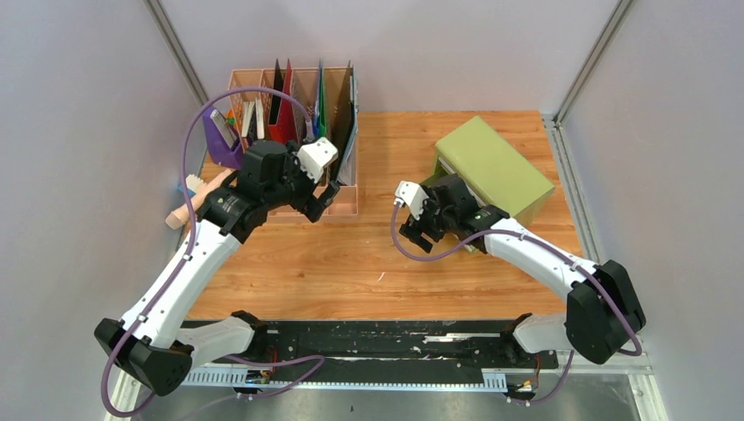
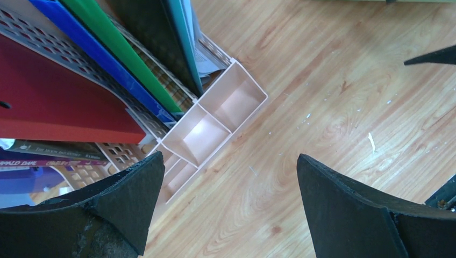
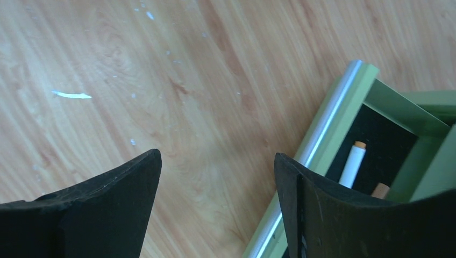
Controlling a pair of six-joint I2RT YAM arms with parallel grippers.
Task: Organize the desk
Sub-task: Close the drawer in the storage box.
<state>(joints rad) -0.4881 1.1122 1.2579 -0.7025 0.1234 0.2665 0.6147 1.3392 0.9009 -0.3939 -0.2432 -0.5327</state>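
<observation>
Both grippers hang over the desk with their jaws spread and nothing between them. On the left wrist view the left gripper is spread wide above bare wood just beside the front corner of a pink file organizer, whose shallow front compartments sit next to one finger. Upright folders in red, blue and green fill the slots behind, at the far left of the tabletop. The right gripper hovers near the middle right, its fingers parted over the wood, one finger close beside the silver handle of a drawer pulled out of the green cabinet. A white pen lies inside that drawer. A small white scrap rests on the wood well apart from the cabinet.
</observation>
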